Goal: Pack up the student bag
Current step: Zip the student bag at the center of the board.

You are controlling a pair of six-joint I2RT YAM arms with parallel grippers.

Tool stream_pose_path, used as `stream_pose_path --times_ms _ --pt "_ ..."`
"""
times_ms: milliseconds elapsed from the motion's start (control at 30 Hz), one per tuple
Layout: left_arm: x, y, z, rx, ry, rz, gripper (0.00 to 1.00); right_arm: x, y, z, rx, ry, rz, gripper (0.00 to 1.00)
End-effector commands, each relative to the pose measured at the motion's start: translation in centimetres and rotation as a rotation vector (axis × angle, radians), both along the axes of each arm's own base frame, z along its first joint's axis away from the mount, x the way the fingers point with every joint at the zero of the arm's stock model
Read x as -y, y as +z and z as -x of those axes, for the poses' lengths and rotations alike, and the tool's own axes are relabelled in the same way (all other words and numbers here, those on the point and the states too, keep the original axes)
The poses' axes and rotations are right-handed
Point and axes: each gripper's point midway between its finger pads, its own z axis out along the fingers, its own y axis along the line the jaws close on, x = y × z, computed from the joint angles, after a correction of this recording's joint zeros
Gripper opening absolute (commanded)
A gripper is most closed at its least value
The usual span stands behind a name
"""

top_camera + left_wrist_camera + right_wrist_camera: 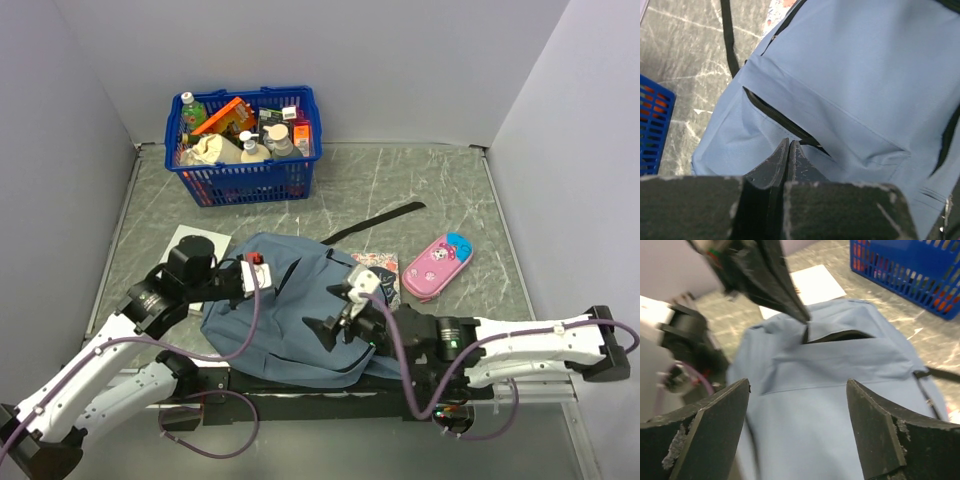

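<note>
The student bag [290, 320] is a grey-blue backpack lying flat in the middle of the table. It fills the left wrist view [850, 85] and the right wrist view [830, 405]. Its front pocket zipper [775, 115] is partly open. My left gripper [274, 284] is shut, its tips [789, 142] pinching the pocket's edge at the zipper. In the right wrist view the fabric rises to a point at those tips [802, 320]. My right gripper [335, 318] is open and empty, just above the bag's front panel [798, 385].
A blue plastic basket [243, 182] of bottles and packets stands at the back left. A pink pencil case [437, 267] lies right of the bag. A patterned book [380, 266] lies at the bag's right edge, and a white book [193, 243] at its left. A black strap [375, 222] trails behind the bag.
</note>
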Motion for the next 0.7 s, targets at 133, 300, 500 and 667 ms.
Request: stream_pose_path --times_ms 133,300,500,667 --pt "-0.1 2.5 1.6 0.074 -0.064 0.06 0.01 -5.9 0.7 -0.6 0.195 0.237 0.082 0.8" --pt "-0.5 2.9 2.2 0.105 -0.087 0.059 0.01 -7.5 0.1 -2.2 0.21 0.291 0.074 0.78" --pt "-0.6 2.9 2.9 0.127 -0.128 0.051 0.01 -9.2 0.3 -2.8 0.245 0.327 0.09 0.76" --pt "-0.6 3.1 2.9 0.156 -0.142 0.045 0.01 -11.0 -1.1 -3.6 0.235 0.369 0.12 0.72"
